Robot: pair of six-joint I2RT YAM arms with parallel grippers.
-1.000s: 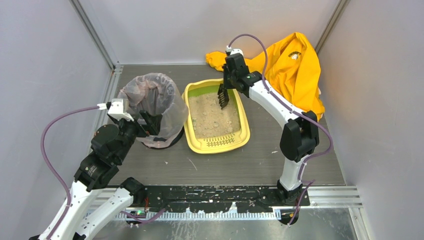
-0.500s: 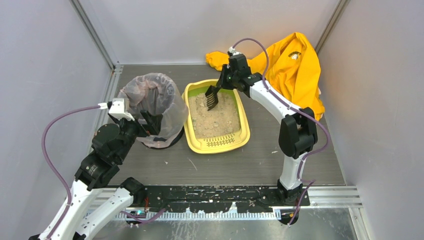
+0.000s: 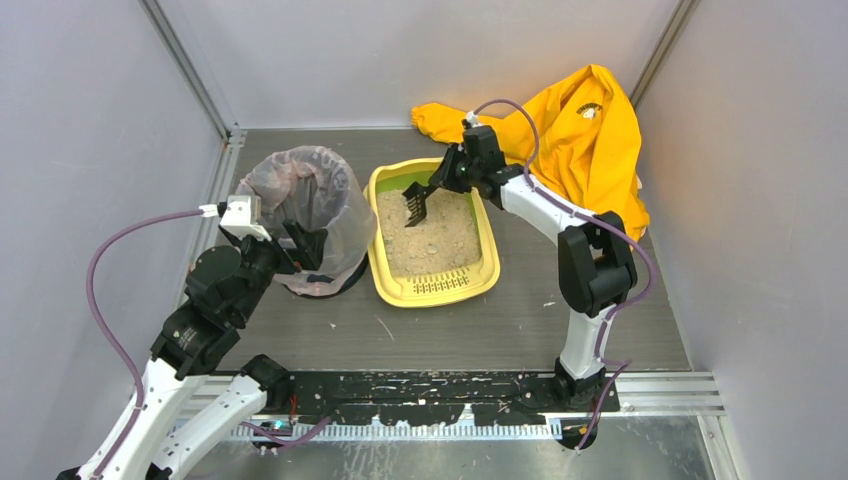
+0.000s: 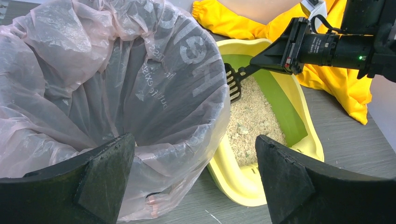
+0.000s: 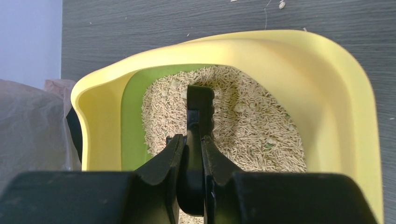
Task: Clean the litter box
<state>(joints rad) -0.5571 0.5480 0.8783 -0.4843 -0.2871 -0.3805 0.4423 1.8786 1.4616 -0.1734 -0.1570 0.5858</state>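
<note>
The shallow yellow plastic litter box point(image 3: 436, 288) with its green inner wall and beige sandy litter sits mid-table on the dark grey wood-grain surface point(image 3: 450, 330), its slotted lip towards the arms. Over its far left corner hangs a small black slotted scoop point(image 3: 415, 205), tilted head-down; whether it touches the litter cannot be told. The right gripper point(image 3: 440, 183) pinches the scoop's handle, fingers pressed tight against it in the right wrist view. Just left of the box stands a round bin lined with a translucent plastic bag point(image 3: 300, 200). The left gripper point(image 3: 300, 245) is at the bin's near side, its jaws spread wide. A crumpled yellow fabric garment point(image 3: 585, 140) lies behind the box to the right.
</note>
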